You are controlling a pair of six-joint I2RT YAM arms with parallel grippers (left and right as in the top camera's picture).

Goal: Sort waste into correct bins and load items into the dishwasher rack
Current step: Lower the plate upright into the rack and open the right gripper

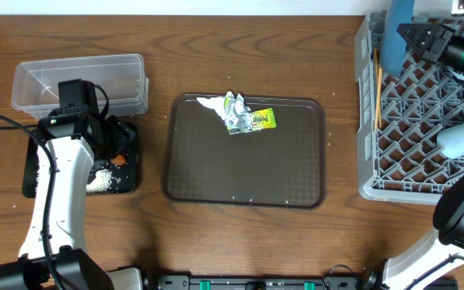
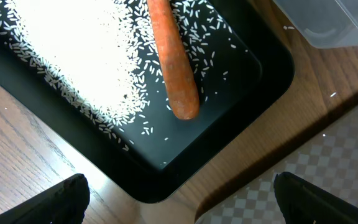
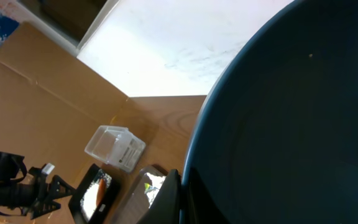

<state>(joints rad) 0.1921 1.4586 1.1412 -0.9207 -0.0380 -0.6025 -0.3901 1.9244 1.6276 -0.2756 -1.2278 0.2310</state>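
Loose white rice (image 2: 73,50) and an orange carrot stick (image 2: 174,62) lie in the black tray (image 2: 253,93). My left gripper (image 2: 179,208) hangs open just above the tray's near corner, holding nothing; overhead it sits at the tray's right side (image 1: 115,141). Crumpled foil (image 1: 236,113), a yellow-green wrapper (image 1: 262,119) and a white paper scrap (image 1: 212,102) lie on the brown tray. Over the grey rack (image 1: 369,121), my right gripper (image 1: 413,36) is shut on the rim of the large dark-blue bowl (image 3: 291,124), held on edge. Chopsticks (image 1: 377,89) and a pale cup (image 1: 460,138) lie in the rack.
The clear tub (image 1: 79,80) stands empty behind the black tray (image 1: 31,173). The brown serving tray (image 1: 248,169) occupies the table's middle. A few rice grains are scattered on the wood around the black tray. The right arm's elbow crosses the rack's near right corner.
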